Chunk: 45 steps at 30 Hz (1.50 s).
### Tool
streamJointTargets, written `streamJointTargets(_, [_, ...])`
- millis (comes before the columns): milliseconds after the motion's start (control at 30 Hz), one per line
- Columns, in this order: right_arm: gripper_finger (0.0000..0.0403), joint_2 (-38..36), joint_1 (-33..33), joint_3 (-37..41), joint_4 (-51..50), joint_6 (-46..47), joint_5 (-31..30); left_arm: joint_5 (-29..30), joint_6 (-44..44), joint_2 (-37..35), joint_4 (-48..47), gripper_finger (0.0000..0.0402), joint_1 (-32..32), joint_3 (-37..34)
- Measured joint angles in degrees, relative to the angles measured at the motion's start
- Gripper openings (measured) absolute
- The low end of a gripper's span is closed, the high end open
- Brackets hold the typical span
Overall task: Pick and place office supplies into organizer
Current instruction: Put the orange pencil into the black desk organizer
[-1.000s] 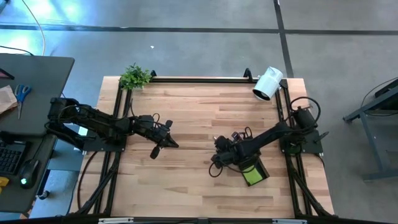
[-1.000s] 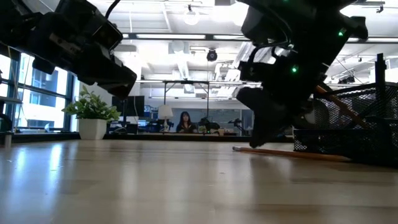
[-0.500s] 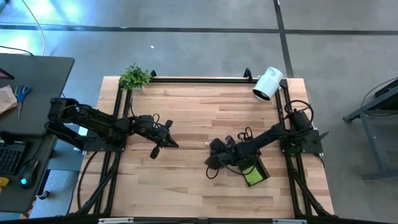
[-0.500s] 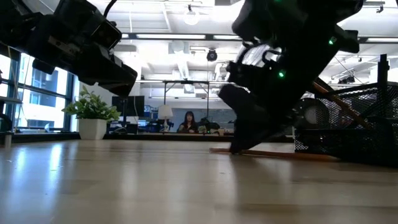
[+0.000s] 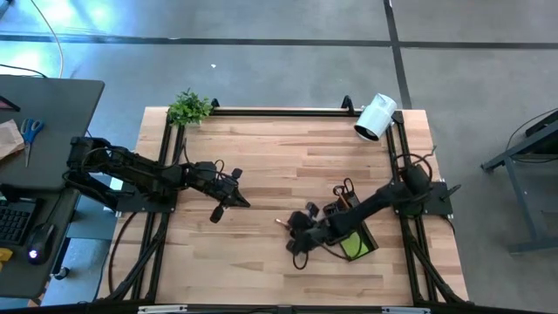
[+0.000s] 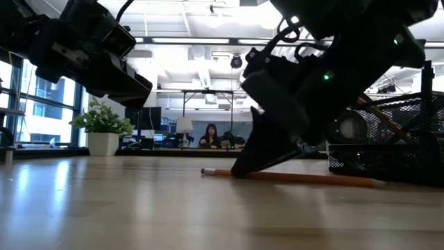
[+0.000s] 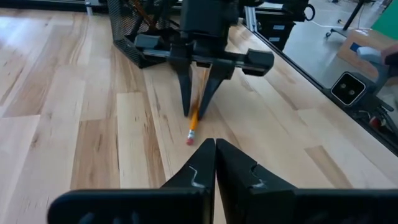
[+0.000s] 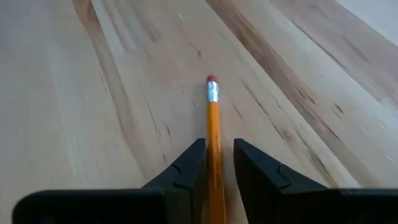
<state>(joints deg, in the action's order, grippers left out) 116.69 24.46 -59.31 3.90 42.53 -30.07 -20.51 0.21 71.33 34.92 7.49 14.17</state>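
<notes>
My right gripper [image 8: 214, 163] has its 2 dark fingers [image 8: 186, 168] around the orange pencil [image 8: 213, 127], which lies flat on the wooden table [image 5: 261, 157] just beside the black mesh organizer [image 5: 353, 231], its eraser end pointing away from it. The pencil's far end is hidden behind my arm. My left gripper [image 7: 214, 163] hovers well apart from the organizer, fingers pressed together.

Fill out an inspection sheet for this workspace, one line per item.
Surface: wooden table, bare in the middle.
Job's things: orange pencil flat on the table; black mesh organizer near the right arm, green pad in it.
Clutter: potted plant and white cup at the far edge.
Grippers: right gripper part open around the pencil; left gripper shut, empty.
Cables: black ones along both arms.
Surroundings: office; a person far behind.
</notes>
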Motion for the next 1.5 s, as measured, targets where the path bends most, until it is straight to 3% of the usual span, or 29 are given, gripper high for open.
streamJointTargets(300, [0.0078,3.21,2.97,-0.04,2.04,-3.18,-6.60,0.17,0.00,0.00,-0.42,0.0002,0.00,0.00])
streamJointTargets(600, [0.0078,3.43,3.81,0.00,1.58,-2.46,-6.69,0.20,-0.04,0.00,-0.44,0.0003,0.00,0.00])
streamJointTargets(900, [0.0078,8.42,6.33,0.09,8.32,0.57,-17.08,0.22,-0.04,0.00,-0.39,0.0003,0.00,0.00])
streamJointTargets(1233, [0.0077,8.61,6.46,0.09,8.37,-0.17,-17.42,0.31,-0.07,0.00,0.17,0.0003,0.00,0.00])
streamJointTargets(1500, [0.0011,8.88,6.44,0.21,10.85,-3.62,-18.45,0.31,-0.06,0.00,0.17,0.0003,0.00,0.00])
